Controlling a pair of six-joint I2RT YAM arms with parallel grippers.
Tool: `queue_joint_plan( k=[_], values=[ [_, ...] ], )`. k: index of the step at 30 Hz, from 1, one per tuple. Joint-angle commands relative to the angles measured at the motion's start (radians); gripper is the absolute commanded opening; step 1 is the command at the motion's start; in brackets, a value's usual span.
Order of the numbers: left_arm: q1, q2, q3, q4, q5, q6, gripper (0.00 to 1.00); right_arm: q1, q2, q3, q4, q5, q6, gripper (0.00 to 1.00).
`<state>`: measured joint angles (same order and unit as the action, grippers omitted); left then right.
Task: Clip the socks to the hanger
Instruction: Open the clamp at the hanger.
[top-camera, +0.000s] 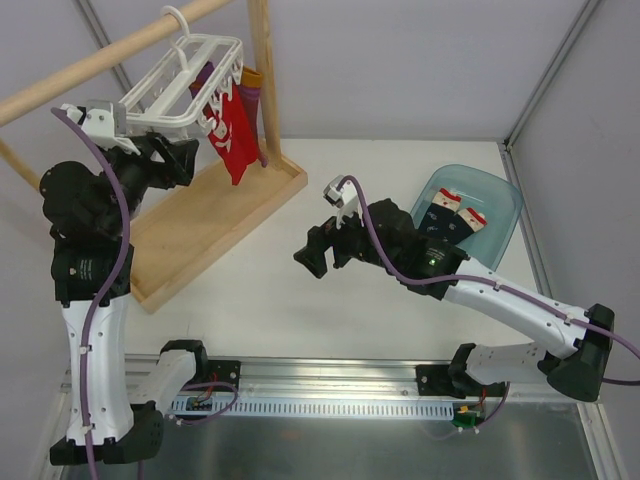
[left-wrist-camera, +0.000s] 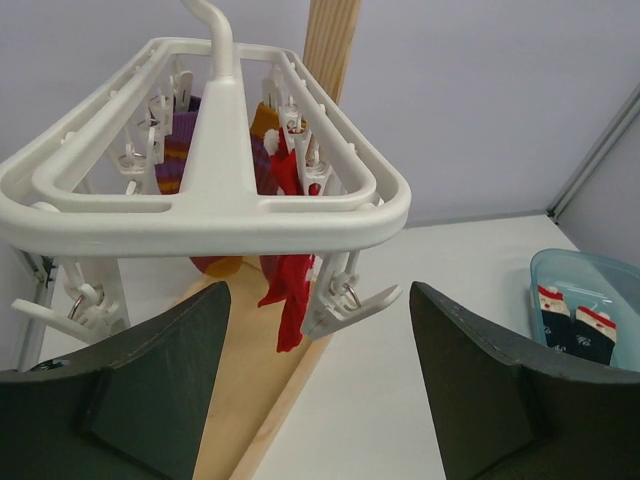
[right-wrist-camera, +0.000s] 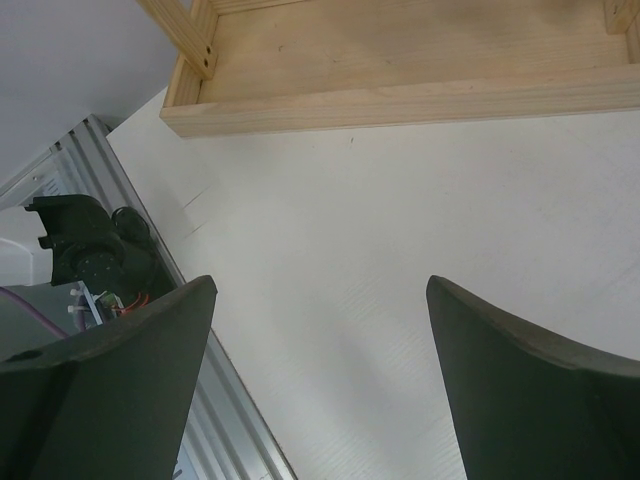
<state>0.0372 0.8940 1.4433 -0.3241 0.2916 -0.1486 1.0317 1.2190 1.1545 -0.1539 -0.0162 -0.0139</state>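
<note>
The dark navy socks (top-camera: 455, 215) with red-and-white cuffs lie side by side in a teal bin (top-camera: 500, 195) at the right; the left wrist view also shows the socks (left-wrist-camera: 570, 325). The white grid hanger (top-camera: 190, 85) hangs by its hook from a wooden rod. My left gripper (top-camera: 185, 160) is open just below the hanger's near end (left-wrist-camera: 210, 210). An empty white clip (left-wrist-camera: 350, 300) dangles between its fingers, untouched. My right gripper (top-camera: 320, 250) hovers open over the bare tabletop, left of the bin, holding nothing; the right wrist view shows this gripper (right-wrist-camera: 320, 285) near the wooden base.
A bright red sock (top-camera: 235, 135) and a purple-orange striped sock (top-camera: 250, 85) hang from the hanger's far clips. The wooden rod (top-camera: 100, 60) rests on an upright post (top-camera: 262, 70) set in a wooden tray base (top-camera: 200, 230). A metal rail (top-camera: 330, 385) runs along the table's near edge.
</note>
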Motion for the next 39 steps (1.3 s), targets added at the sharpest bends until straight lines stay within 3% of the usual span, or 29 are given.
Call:
queue_joint_plan(
  k=[1, 24, 27, 32, 38, 39],
  values=[
    [0.018, 0.019, 0.012, 0.056, 0.09, 0.026, 0.73, 0.007, -0.003, 0.028, 0.037, -0.01, -0.009, 0.91],
    [0.026, 0.066, -0.008, 0.172, 0.196, -0.029, 0.59, 0.019, -0.015, 0.025, 0.013, 0.039, -0.012, 0.87],
    [0.024, 0.071, -0.008, 0.178, 0.216, -0.032, 0.54, 0.019, -0.016, 0.025, 0.014, 0.044, -0.014, 0.87],
    [0.024, 0.071, -0.014, 0.198, 0.227, -0.049, 0.35, 0.021, -0.018, 0.025, 0.014, 0.05, -0.015, 0.87],
    [0.026, 0.059, -0.035, 0.217, 0.215, -0.112, 0.31, 0.021, -0.015, 0.028, 0.016, 0.051, -0.008, 0.87],
    [0.024, 0.056, -0.04, 0.226, 0.21, -0.147, 0.26, 0.022, -0.012, 0.03, 0.02, 0.051, -0.009, 0.87]
  ],
)
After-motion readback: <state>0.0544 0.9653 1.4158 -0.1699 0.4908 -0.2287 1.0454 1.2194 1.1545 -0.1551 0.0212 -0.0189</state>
